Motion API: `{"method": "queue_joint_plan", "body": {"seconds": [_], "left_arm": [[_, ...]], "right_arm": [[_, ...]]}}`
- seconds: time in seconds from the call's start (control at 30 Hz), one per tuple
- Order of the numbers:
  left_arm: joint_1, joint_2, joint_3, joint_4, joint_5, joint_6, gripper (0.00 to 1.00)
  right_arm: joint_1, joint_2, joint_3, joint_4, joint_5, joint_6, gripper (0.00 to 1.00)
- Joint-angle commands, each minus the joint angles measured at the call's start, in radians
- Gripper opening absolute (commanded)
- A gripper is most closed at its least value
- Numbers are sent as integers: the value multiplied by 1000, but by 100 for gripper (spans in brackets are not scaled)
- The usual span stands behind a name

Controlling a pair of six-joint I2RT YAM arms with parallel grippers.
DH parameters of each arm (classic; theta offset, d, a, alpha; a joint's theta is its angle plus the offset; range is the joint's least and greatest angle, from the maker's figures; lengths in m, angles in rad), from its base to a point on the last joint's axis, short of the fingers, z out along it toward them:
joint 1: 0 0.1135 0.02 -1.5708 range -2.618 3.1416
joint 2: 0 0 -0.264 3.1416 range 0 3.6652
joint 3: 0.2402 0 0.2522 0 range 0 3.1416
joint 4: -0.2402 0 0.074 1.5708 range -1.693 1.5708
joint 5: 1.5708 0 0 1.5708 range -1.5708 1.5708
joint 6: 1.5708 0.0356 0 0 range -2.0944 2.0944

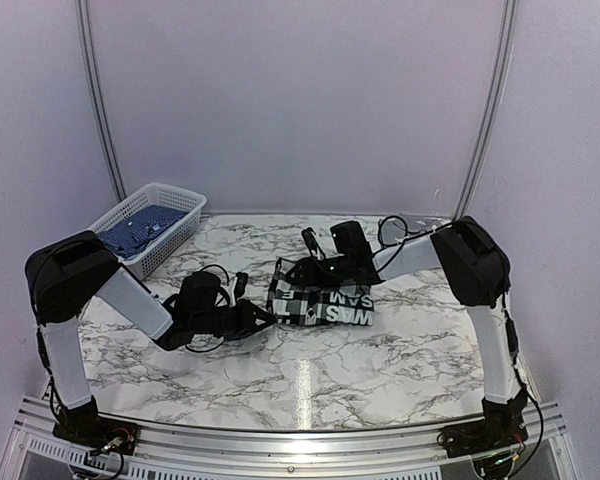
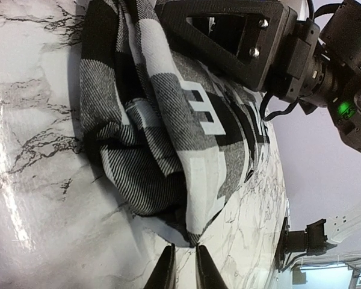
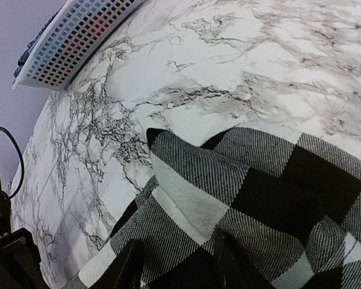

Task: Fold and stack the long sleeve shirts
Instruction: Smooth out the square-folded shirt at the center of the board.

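I see one risk. My left claw (image 2: 184,262) is almost closed, with only a thin gap and no cloth in it, so it can close on nothing or scrape the marble table (image 2: 42,180). The long sleeve shirt (image 1: 320,300) lies bunched, well apart from the white basket (image 1: 150,225). Its corner is just in front of my left fingertips, on the basket side. My right claw (image 3: 177,247) is over the cloth, fingers apart. Whether it pinches anything, I cannot tell.
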Motion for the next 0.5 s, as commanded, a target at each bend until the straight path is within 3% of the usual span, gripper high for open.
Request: {"method": "queue_joint_plan", "body": {"seconds": [0.0,0.1,0.3,0.47], "left_arm": [[-1,-45,3,-85,-19,30,11],[-2,-65,5,-99,-26,34,11],[-2,-124,65,-218,-50,91,21],[-2,-110,197,-346,-70,138,23]], "right_arm": [[-22,-70,21,-153,67,-30,43],[-23,-126,33,-187,61,-39,48],[-23,-238,-32,-254,83,-49,49],[-44,-338,-176,-234,47,-28,42]]}}
